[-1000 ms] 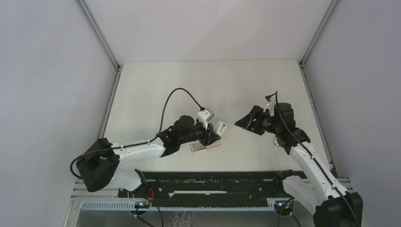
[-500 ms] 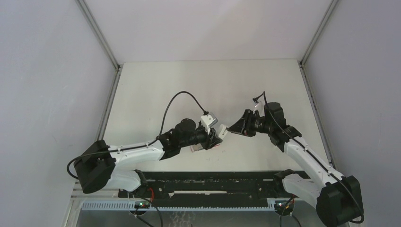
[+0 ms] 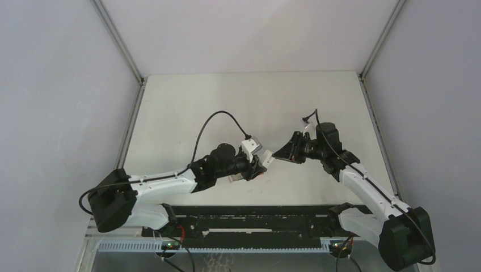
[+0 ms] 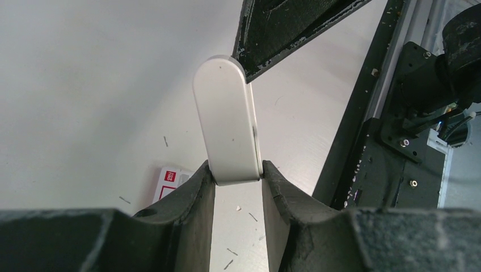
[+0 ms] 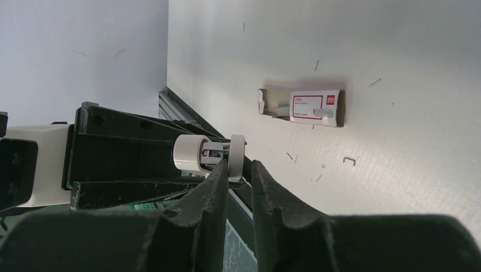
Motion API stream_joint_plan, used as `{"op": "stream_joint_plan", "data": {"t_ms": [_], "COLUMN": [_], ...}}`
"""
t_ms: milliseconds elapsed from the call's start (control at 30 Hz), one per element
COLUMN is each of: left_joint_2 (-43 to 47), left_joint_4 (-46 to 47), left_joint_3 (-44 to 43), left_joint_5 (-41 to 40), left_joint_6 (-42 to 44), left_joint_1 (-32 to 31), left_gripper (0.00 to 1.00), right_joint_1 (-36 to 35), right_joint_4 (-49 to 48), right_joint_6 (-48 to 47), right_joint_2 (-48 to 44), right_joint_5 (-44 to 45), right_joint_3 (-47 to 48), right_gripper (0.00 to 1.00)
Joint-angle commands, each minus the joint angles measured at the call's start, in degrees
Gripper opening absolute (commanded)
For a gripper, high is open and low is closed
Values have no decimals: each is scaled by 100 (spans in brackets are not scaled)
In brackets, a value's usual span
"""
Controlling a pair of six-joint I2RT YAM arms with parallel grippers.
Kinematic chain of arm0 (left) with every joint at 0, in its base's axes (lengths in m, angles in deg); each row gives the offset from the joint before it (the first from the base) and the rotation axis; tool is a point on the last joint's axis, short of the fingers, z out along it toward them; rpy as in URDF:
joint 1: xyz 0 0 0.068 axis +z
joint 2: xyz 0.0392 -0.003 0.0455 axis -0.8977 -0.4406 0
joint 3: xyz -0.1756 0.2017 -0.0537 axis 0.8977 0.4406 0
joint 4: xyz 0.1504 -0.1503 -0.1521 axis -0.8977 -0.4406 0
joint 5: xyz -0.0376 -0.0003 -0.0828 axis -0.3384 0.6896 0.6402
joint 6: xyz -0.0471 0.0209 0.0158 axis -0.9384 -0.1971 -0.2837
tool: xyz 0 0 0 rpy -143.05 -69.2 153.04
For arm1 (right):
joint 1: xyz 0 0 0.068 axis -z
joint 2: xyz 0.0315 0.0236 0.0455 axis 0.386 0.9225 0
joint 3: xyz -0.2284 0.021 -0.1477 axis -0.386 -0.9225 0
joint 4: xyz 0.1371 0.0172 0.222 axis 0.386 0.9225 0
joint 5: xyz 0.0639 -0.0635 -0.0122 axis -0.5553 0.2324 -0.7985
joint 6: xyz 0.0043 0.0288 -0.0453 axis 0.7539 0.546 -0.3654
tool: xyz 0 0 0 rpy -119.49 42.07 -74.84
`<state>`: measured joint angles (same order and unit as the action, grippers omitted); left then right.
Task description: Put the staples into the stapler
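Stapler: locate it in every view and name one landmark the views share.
Top external: stapler near the centre of the table.
Left wrist: stapler at centre, clamped in the left gripper.
Right wrist: stapler left of centre, at the right gripper.
Shared landmark: red-and-white staple box.

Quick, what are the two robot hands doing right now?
Left gripper: closed, holding the white stapler.
Right gripper: fingers around the stapler's end; grip cannot be told.
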<state>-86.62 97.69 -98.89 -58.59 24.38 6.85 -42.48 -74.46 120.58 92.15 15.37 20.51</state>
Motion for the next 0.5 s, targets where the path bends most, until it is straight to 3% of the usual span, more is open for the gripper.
{"op": "stream_joint_plan", "data": {"t_ms": [0,133,300,367,400,467], "left_joint_2": [239,213,195,187,186,177], "left_joint_4": [239,237,218,167,122,18], "left_joint_3": [-46,-76,-127,-168,-199,-261], "left_joint_5": [-28,-76,-155,-190,-206,-233], "left_joint_6": [165,203,264,294,308,315], "left_joint_1": [-85,-107,-121,-130,-126,-126], "left_gripper": [0,0,0,0,3,23], "right_joint_1": [-40,-53,-71,-71,-71,-80], "right_joint_4": [-417,-586,-667,-695,-698,-674], "right_joint_6": [68,128,116,96,79,8], "right_joint_2": [35,102,243,276,276,250], "right_joint_5": [-178,-375,-552,-581,-577,-507], "right_joint_3": [-31,-62,-63,-62,-62,-63], "right_gripper": [20,17,1,0,0,0]}}
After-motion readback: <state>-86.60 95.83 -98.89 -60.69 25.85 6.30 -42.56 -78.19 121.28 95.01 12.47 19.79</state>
